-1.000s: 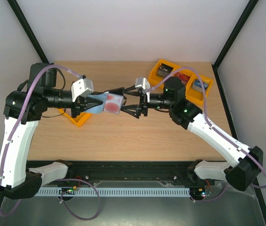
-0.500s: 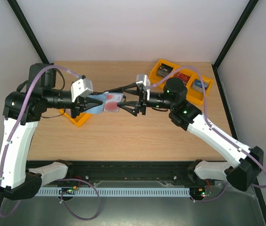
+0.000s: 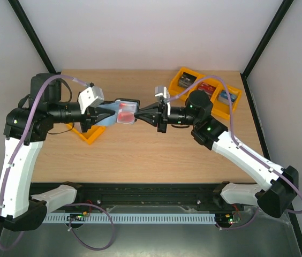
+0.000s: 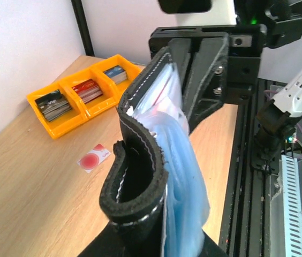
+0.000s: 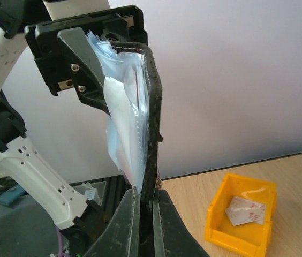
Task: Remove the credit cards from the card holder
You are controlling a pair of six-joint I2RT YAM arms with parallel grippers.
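Above the table (image 3: 140,155), left pincer (image 3: 102,115) and right pincer (image 3: 138,113) clamp the card holder (image 3: 123,113); contents unclear.

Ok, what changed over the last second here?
The right arm's fingers, spread wide either side of the small black folding card holder's free end, snapped shut on that end, and the holder turned slightly. Unchanged: the left arm's fingers clamp its other end, holding it above the wooden table; the yellow plastic trays stay put.

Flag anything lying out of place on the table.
One credit card lies loose on the table near the three-compartment yellow tray, while other cards sit in the small yellow bin.
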